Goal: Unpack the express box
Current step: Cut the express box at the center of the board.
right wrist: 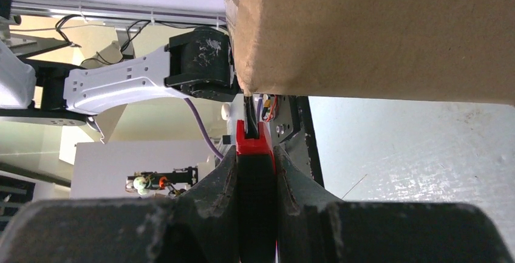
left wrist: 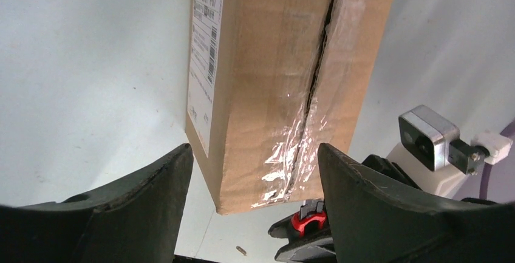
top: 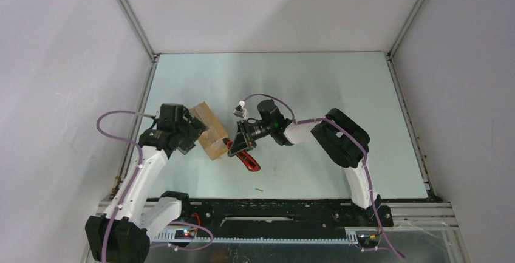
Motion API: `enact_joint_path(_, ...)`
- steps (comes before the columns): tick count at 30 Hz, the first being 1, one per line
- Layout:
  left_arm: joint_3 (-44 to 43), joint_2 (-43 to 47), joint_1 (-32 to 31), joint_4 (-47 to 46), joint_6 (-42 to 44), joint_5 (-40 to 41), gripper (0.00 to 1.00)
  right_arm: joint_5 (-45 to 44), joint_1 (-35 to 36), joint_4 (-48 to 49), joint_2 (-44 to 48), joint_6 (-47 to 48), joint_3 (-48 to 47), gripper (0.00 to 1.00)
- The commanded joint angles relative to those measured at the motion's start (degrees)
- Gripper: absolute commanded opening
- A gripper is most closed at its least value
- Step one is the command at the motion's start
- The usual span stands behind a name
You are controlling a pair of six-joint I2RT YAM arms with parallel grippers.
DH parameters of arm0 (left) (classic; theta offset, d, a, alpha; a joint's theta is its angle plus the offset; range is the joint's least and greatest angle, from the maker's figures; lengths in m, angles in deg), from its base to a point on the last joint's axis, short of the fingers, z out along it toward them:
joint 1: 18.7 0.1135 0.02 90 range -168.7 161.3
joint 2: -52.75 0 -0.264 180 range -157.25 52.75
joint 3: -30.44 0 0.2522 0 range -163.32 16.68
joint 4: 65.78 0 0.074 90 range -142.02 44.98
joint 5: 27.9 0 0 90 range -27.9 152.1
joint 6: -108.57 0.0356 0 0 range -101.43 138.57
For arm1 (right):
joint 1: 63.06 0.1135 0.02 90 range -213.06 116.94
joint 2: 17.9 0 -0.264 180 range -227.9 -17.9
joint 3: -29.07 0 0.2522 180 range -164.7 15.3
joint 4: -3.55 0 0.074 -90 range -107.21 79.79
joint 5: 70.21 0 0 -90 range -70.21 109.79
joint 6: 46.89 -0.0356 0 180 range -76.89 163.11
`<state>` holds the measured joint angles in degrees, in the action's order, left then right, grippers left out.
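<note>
Left of centre in the overhead view, the cardboard box (top: 209, 130) sat at a slant against the pale table (top: 328, 87). Its taped seam and white label (left wrist: 203, 62) faced my left wrist camera. I had the left gripper (left wrist: 254, 153) spread wide, one finger to each side of the box's near end, and I couldn't tell whether either touched it. Just right of the box, the right gripper (right wrist: 255, 172) was clenched on the red-and-black knife (right wrist: 254, 144), whose dark tip reached the box's edge in the right wrist view.
</note>
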<state>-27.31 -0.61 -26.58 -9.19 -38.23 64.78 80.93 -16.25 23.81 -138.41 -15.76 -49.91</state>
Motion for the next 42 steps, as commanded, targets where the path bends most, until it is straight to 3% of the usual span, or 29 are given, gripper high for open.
enact_joint_path(1, -4.6, -2.6, -0.4, 3.5, 1.7, 4.7, 0.79, 0.3, 0.3, -2.9, -2.4, 0.1, -0.7, 0.00)
enact_joint_path(7, -6.8, -7.8, -0.4, 3.6, 2.1, 5.0, 0.81, 0.3, 0.3, -2.7, -2.9, -0.1, -0.7, 0.00)
enact_joint_path(9, -7.2, -9.4, -0.4, 1.3, 2.6, 3.6, 0.90, 0.2, 0.4, -2.7, -3.1, 0.0, -0.8, 0.00)
enact_joint_path(13, -9.8, -12.8, -0.4, 1.3, 4.1, 3.5, 0.97, 0.1, 0.5, -3.2, -3.3, 0.2, -0.9, 0.00)
enact_joint_path(34, -15.0, -23.5, -0.4, 8.4, 10.6, 16.6, 0.89, -0.1, 0.7, -3.7, -4.8, 0.7, -1.5, 0.00)
enact_joint_path(38, -14.6, -24.6, -0.3, 6.6, 10.8, 16.0, 0.99, -0.1, 0.7, -3.8, -4.8, 0.9, -1.5, 0.00)
enact_joint_path(42, -18.5, -29.1, -0.3, 9.2, 10.7, 17.1, 1.00, -0.1, 0.7, -3.8, -5.0, 0.9, -1.5, 0.00)
